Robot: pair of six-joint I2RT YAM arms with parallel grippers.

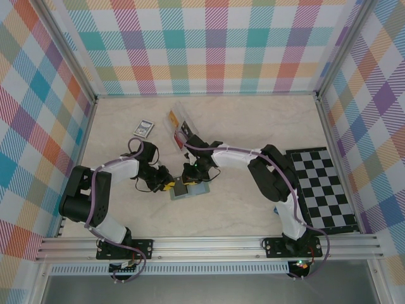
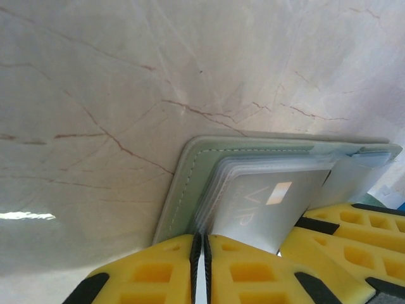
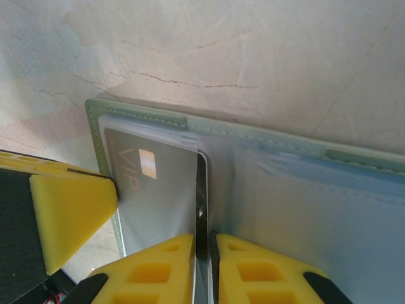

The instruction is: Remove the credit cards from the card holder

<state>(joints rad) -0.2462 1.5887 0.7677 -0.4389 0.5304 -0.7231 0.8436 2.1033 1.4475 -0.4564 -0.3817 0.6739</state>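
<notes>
Card holder lies open on the table, near the front, between the two arms. Right pincer is closed on the thin edge of the grey VIP card, which sits in a clear sleeve of the holder. Left pincer is closed to a sliver at the holder's edge (I cannot tell whether it pinches anything). Clear tray with coloured cards stands farther back

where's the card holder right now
In the top view the card holder lies open on the table at front centre, with the left gripper at its left edge and the right gripper pinching a card at its middle.
</notes>
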